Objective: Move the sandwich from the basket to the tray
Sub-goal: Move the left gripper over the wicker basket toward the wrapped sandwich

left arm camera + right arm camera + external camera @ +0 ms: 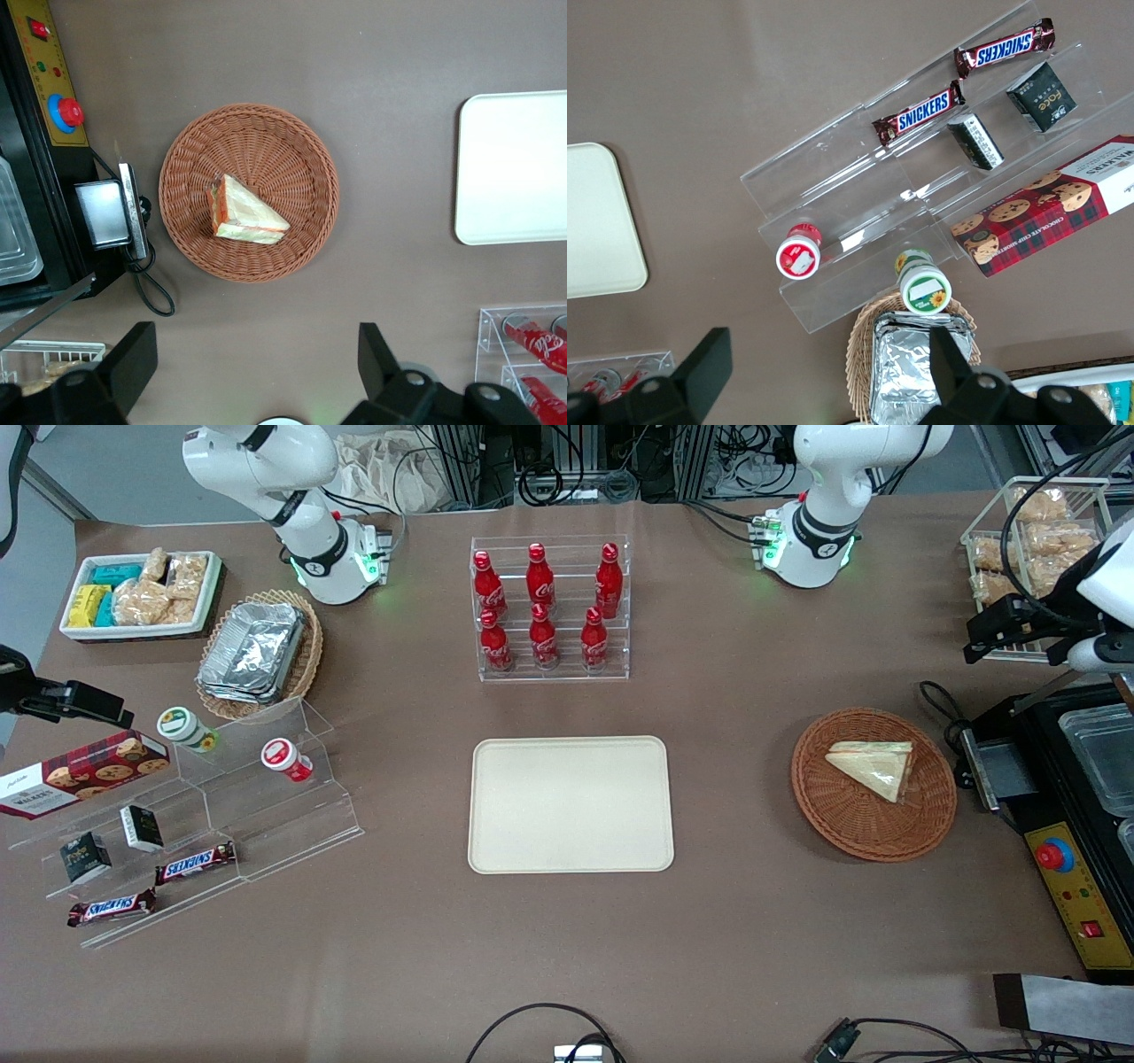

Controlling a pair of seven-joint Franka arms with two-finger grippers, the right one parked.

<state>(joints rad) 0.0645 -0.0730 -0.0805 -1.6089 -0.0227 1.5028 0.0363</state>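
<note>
Black fingers [133, 359] of the pincer [252, 367] sit closest to the wrist camera, spread wide with nothing between them, high above the table [753, 921] and well clear of everything on it. Below the pincer lies the basket [249, 192], and in it the sandwich [245, 212], flat on its side in clear wrap, its cut edge of orange and green filling toward the black machine [35, 168] just beside the basket. The tray [570, 804] lies bare, well apart from the basket toward the table's middle.

From this height the descent is long, and a small drift could bring a finger down on the woven rim. The wrap looks slick and the wedge soft: a shallow pinch may slip off, a hard one may crush the bread. A grasp across the sloping faces could squeeze it out sideways. Swinging low toward the tray risks dragging the basket along.
</note>
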